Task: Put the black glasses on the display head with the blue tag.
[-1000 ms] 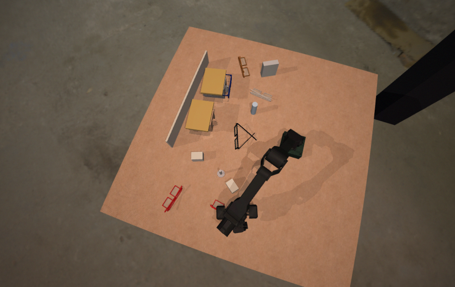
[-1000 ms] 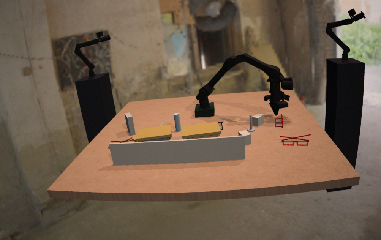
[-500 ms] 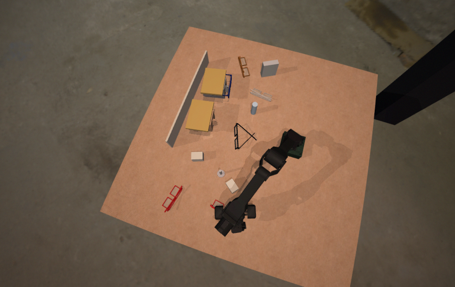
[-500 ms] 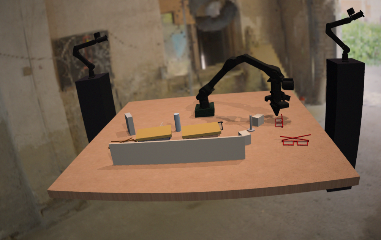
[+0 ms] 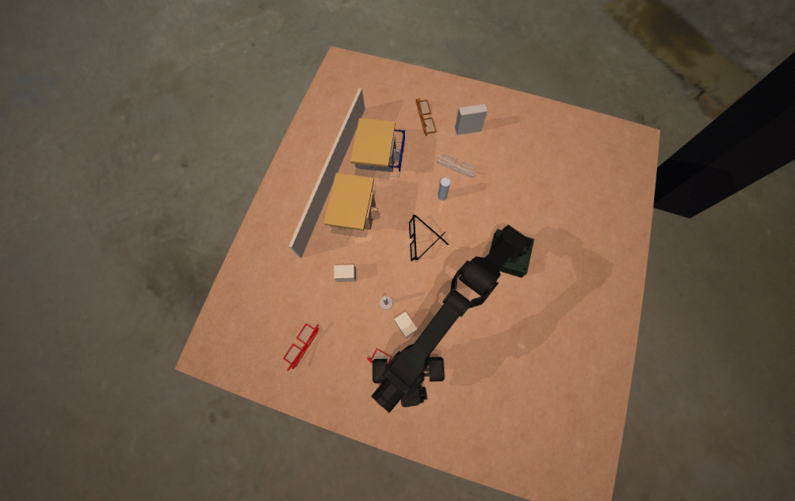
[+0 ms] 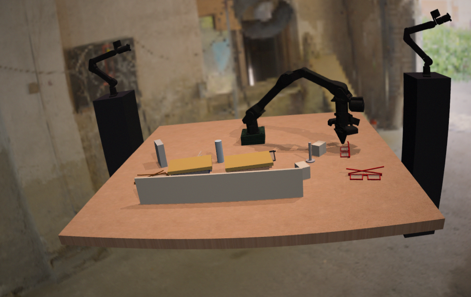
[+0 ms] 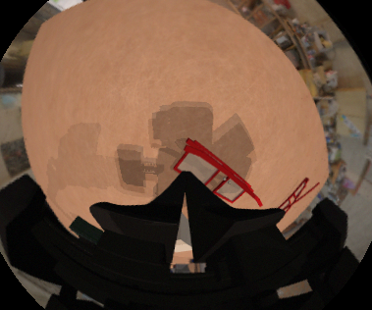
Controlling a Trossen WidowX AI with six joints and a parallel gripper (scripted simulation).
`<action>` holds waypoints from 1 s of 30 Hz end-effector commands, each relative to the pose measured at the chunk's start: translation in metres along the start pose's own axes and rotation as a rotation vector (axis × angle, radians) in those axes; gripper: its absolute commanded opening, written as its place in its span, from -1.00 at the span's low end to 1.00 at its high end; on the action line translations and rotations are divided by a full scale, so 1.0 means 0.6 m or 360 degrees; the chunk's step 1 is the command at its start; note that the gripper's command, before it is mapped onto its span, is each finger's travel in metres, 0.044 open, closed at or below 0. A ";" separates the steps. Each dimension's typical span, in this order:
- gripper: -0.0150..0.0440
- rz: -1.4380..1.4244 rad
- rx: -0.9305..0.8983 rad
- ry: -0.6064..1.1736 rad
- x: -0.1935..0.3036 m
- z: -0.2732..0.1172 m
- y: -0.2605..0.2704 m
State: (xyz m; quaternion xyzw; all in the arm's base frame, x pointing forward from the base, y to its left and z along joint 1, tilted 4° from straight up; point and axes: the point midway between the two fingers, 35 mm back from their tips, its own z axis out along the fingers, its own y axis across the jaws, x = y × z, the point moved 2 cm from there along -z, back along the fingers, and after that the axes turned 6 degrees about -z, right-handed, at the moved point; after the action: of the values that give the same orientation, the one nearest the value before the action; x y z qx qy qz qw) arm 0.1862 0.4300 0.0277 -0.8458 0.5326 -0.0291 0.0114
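Note:
My gripper [image 6: 342, 142] [image 7: 186, 175] is shut and empty, a little above the table beside a pair of red glasses [image 6: 349, 150] [image 7: 227, 173]. The black glasses [image 5: 414, 239] [image 6: 274, 156] lie on the table with their temples open and crossing, between the heads and the arm base. One display head [image 5: 350, 200] [image 6: 248, 161] has a yellow top and wears no glasses that I can make out. The other display head [image 5: 373, 142] [image 6: 189, 164] has a yellow top and blue glasses [image 5: 403, 149] at its face. No tag colour is visible on either head.
A low grey wall [image 5: 326, 174] [image 6: 222, 187] stands behind the heads. More red glasses [image 5: 305, 347] [image 6: 365, 175], brown glasses [image 5: 426, 116], clear glasses [image 5: 456, 165], a cylinder [image 5: 443, 189] [image 6: 219, 151], a peg stand [image 5: 386, 302] [image 6: 310, 152] and several blocks [image 5: 344, 272] [image 5: 405, 324] [image 5: 471, 120] stand or lie around.

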 end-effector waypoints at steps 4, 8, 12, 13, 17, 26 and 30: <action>-0.49 -0.0008 0.0000 0.0010 0.002 0.003 -0.006; -0.49 -0.0008 0.0001 0.0010 0.003 0.003 -0.009; -0.49 -0.0008 -0.0001 0.0009 -0.001 -0.020 0.007; -0.49 -0.0008 -0.0002 0.0009 -0.003 -0.032 0.017; -0.49 -0.0008 -0.0007 0.0008 -0.006 -0.092 0.067; 0.04 -0.0025 -0.0001 0.0002 -0.010 -0.087 0.062; 0.19 -0.0025 -0.0001 0.0002 -0.010 -0.087 0.062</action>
State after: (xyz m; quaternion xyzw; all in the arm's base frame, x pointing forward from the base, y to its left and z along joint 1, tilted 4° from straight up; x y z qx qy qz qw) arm 0.1471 0.4199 0.0787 -0.8489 0.5277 -0.0295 0.0119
